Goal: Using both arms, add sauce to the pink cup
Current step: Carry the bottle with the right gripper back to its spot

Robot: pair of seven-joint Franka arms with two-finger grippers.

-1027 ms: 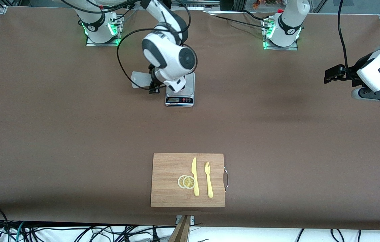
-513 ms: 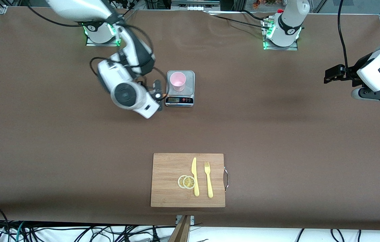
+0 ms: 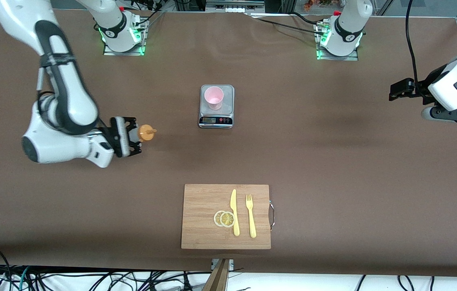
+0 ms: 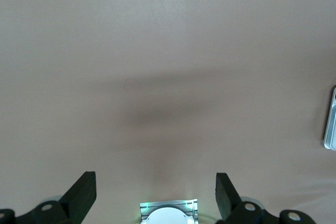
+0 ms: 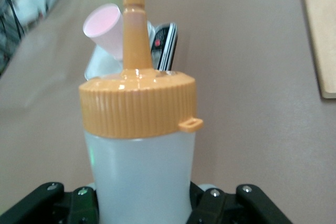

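No legible writing; scale (image 3: pixel 216 106) display unreadable.
R end effector (image 3: pixel 133 136): clamped on bottle (image 5: pixel 139 150), orange cap (image 3: pixel 146 132); held over bare tabletop (image 3: pixel 333 161) toward R arm's end.
L end effector (image 4: pixel 156 192): fingers spread wide, holds nothing; waits over L arm's end.
Cup (image 3: pixel 213 98): pink, upright on scale, mid-tabletop.
Board (image 3: pixel 200 202): nearer camera than scale; carries knife (image 3: pixel 234 212), fork (image 3: pixel 250 216), 2 lemon slices (image 3: pixel 224 218).
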